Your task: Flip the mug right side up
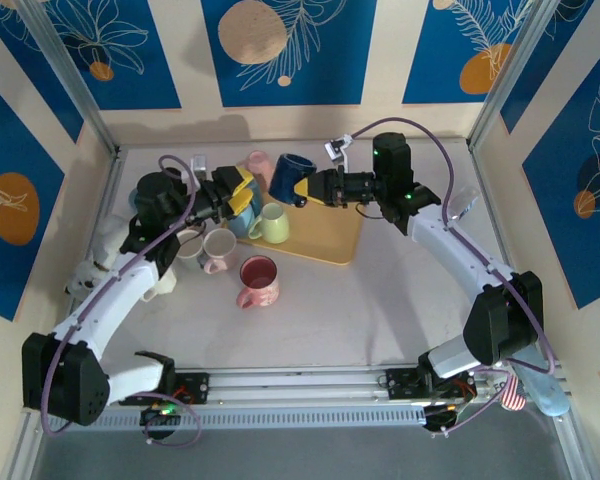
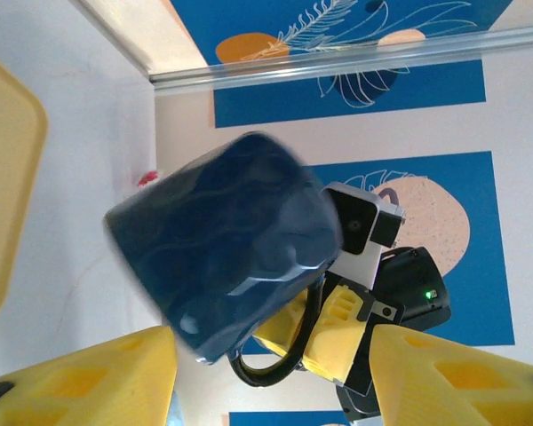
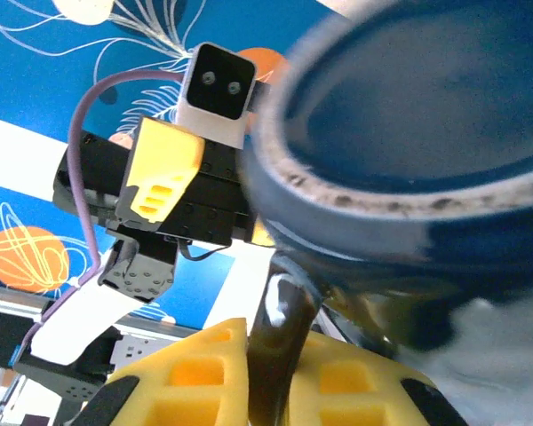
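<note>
mug [image 1: 291, 178] in the air by the far edge of the tray [image 1: 335, 246], between my arms | axis steeply tilted, base up, mouth down | right end effector [image 1: 315, 187] clamped on its handle | left end effector [image 1: 242, 190] part-open, empty, just beside the mug

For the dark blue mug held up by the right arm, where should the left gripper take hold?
Across its rounded body, coming from the side opposite the handle. The right gripper is shut on the handle, leaving the bare wall of the dark blue mug facing the left gripper, whose jaws stand open.
</note>
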`<control>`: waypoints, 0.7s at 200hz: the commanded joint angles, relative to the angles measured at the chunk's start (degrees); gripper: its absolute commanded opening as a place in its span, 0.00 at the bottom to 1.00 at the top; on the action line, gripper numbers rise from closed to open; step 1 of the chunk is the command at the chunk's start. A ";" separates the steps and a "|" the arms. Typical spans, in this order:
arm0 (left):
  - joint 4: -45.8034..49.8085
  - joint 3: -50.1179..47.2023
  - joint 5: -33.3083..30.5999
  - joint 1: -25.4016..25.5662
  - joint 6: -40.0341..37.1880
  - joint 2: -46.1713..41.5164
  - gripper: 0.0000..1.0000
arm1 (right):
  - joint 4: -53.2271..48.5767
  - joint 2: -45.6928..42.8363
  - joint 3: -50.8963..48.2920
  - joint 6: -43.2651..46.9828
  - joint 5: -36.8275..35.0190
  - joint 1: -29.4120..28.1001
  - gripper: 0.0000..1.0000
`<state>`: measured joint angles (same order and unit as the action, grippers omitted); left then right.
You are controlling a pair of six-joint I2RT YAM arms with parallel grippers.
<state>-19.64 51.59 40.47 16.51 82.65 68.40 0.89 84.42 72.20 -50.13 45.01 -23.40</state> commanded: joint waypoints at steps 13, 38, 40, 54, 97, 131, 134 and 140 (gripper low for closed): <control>-4.75 1.37 -0.02 0.80 1.28 0.27 0.59 | 7.84 -2.85 -1.57 -2.73 2.21 -0.29 0.00; -0.95 1.06 -0.90 0.80 -1.09 -1.19 0.59 | 8.13 -3.21 -2.15 -4.00 1.19 0.02 0.00; -0.56 1.01 -0.98 0.80 -1.24 -1.30 0.59 | 8.14 -3.21 -2.16 -4.01 1.17 -0.03 0.00; 1.31 1.05 -1.36 0.80 -2.25 -2.27 0.58 | 8.63 -3.32 -2.38 -4.31 1.30 0.10 0.00; 0.77 -2.07 -2.96 1.44 -1.18 -4.65 0.61 | 18.08 -4.33 -3.11 -8.77 -1.20 0.98 0.00; 6.90 1.37 -5.28 3.57 -21.00 -6.16 0.63 | 25.32 -4.15 -1.31 -17.60 -7.46 0.82 0.00; 8.96 2.00 -6.43 3.77 -23.67 -6.44 0.63 | 25.71 -4.18 -1.11 -18.32 -7.92 0.73 0.00; 12.30 3.15 -8.09 4.02 -29.89 -7.05 0.62 | 26.13 -4.06 -0.70 -19.41 -8.81 0.64 0.00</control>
<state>-15.99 50.68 37.39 19.11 73.52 64.20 16.51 82.91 68.82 -63.00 40.97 -22.79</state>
